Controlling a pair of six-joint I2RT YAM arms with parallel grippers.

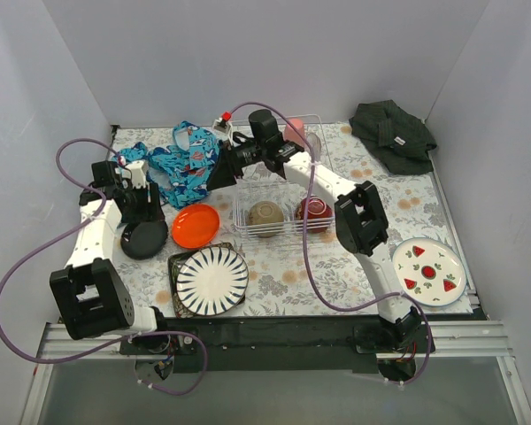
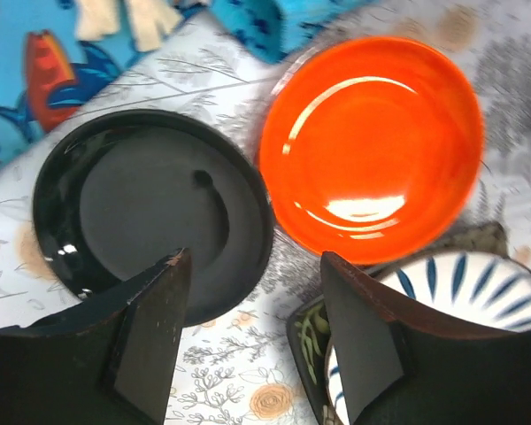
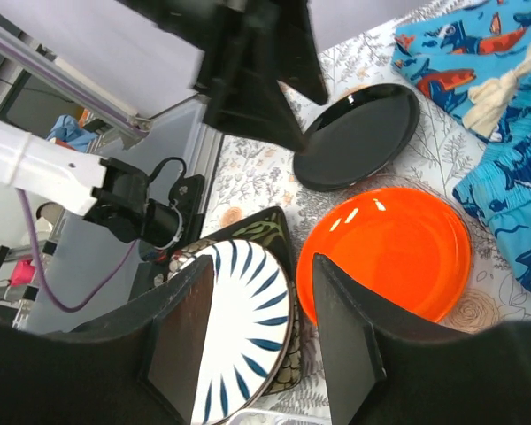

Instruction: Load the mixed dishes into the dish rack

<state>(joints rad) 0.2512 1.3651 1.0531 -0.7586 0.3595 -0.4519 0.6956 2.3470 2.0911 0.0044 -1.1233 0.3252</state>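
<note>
The white wire dish rack (image 1: 248,197) holds the cream bowl (image 1: 265,214), the dark red bowl (image 1: 312,210) and the pink cup (image 1: 294,133). The orange plate (image 1: 196,226) lies left of the rack, with the black dish (image 1: 144,237) beside it. The black-striped white plate (image 1: 211,280) rests on the dark square plate (image 1: 179,262). The watermelon-print plate (image 1: 428,270) lies at the right. My left gripper (image 1: 140,211) is open and empty above the black dish (image 2: 142,204). My right gripper (image 1: 214,173) is open and empty, hovering beside the blue cloth.
The blue patterned cloth (image 1: 177,164) lies at the back left, next to the right gripper. The dark green-black cloth (image 1: 392,133) lies at the back right. White walls close in three sides. The right arm reaches across the rack.
</note>
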